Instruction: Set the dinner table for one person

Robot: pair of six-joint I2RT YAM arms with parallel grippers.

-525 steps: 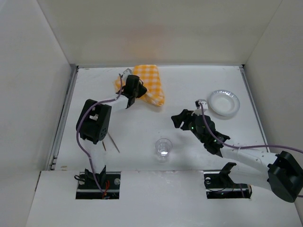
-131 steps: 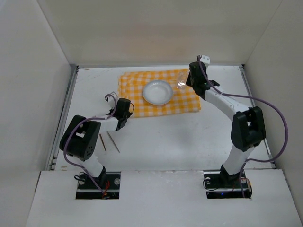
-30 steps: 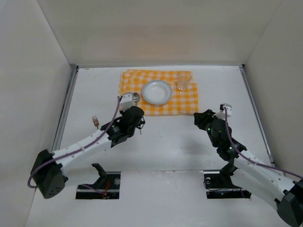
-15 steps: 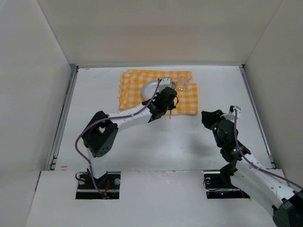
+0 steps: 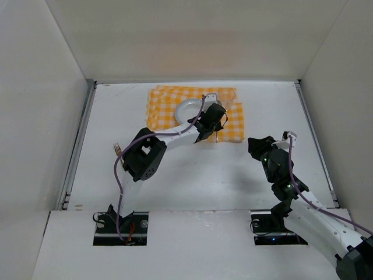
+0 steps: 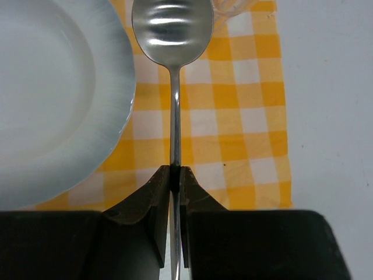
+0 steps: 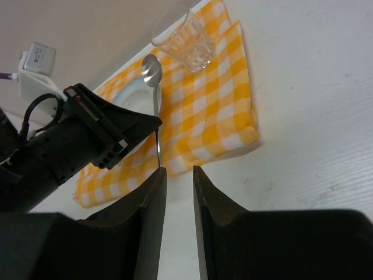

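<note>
Cloth: I see the yellow checked cloth [image 5: 234, 123] on the white dinner table [image 5: 192, 175], far centre.
Plate: round white plate [image 5: 183, 108] on cloth; steel spoon [image 6: 173, 26] at its right; clear glass [image 7: 186, 38] beyond.

The left gripper [image 7: 152, 122] pinches a spoon [image 7: 151, 71] over a yellow checked cloth [image 7: 221, 99]. A clear glass [image 7: 183, 38] stands on the cloth.

White wall panels [image 5: 41, 105] (a faint orange tint on the back panel [image 5: 198, 41]) enclose the white surface [image 5: 192, 175] under soft, even light

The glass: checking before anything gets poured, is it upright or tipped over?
Upright. The glass stands on its base near a corner of the checked cloth, with its open rim up.
</note>
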